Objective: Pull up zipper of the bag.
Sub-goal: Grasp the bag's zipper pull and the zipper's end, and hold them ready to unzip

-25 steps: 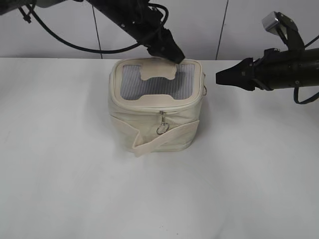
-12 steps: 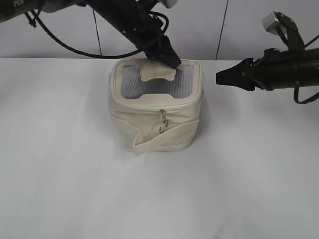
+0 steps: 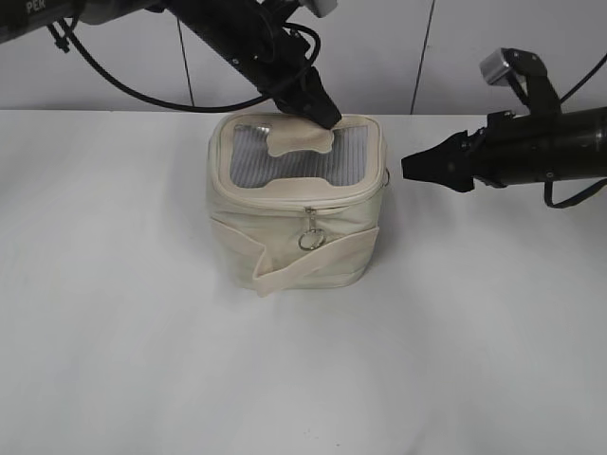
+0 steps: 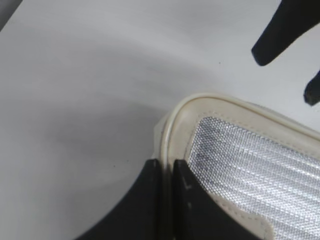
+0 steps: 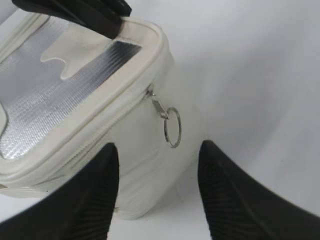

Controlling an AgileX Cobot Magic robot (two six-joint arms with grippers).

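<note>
The cream bag stands on the white table, its grey mesh lid facing up. The zipper runs round the lid rim. One silver ring pull hangs on the front; a second pull hangs on the right side. My left gripper is shut on the lid's back rim. My right gripper is open, a short way right of the bag, its fingers pointing at the right-hand ring pull without touching it.
The white table spreads around the bag. A cream strap crosses the bag's front. A grey wall stands behind. The left arm's cable hangs over the back left.
My left gripper has come down and closed on the lid's back rim. My right gripper has moved a little left and down, closer to the bag's right side.
</note>
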